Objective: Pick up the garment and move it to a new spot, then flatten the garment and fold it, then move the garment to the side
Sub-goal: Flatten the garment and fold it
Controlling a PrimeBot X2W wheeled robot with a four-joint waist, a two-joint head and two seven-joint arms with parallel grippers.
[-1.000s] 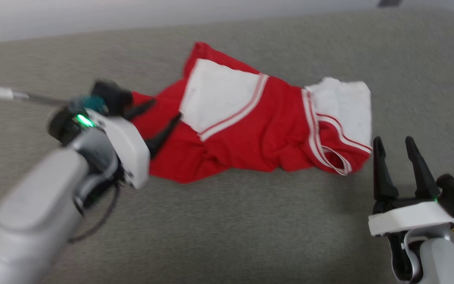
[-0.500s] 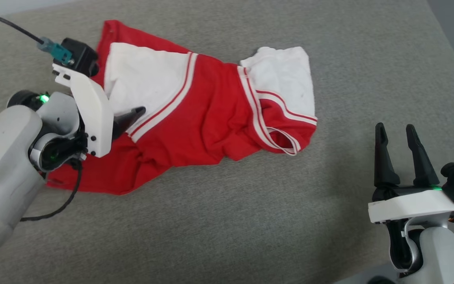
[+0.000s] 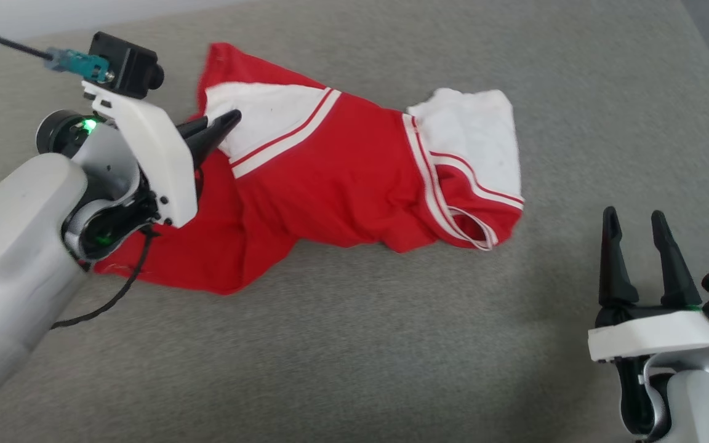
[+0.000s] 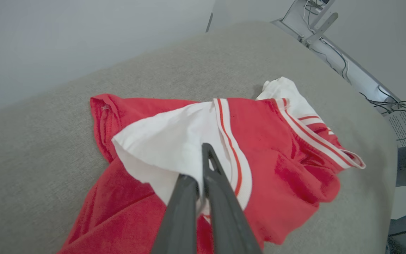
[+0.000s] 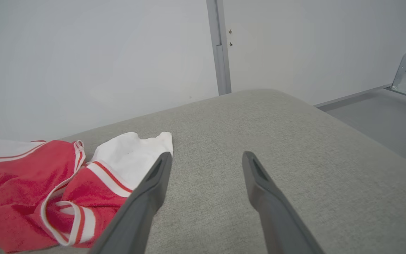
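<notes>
At the left of the grey padded surface (image 3: 391, 344), the left gripper (image 3: 224, 122) is seen with its two dark fingers pressed together. A fold of the near white sleeve (image 3: 268, 117) is pinched between them, and in the left wrist view the cloth is drawn up into a small peak at the tips.

The garment (image 3: 342, 184) is spread crumpled across the middle of the surface, with a red flap trailing under the left forearm. It is judged to be light, soft and entirely limp. No shape will be kept when it is lifted, and whatever is not held will hang and drag over the rough upholstery. A single pinch on a sleeve is likely to let the body swing and twist. For flattening, better holds are judged to be a shoulder seam or the hem, where the layers are doubled and less likely to slip. The knit is not thought fragile.

Further right, the far white sleeve (image 3: 471, 141) is folded over on itself, and a loop of striped trim (image 3: 474, 227) lies at the garment's right edge.

At the lower right, well apart from the cloth, the right gripper (image 3: 634, 215) is held with its fingers spread and nothing between them.
</notes>
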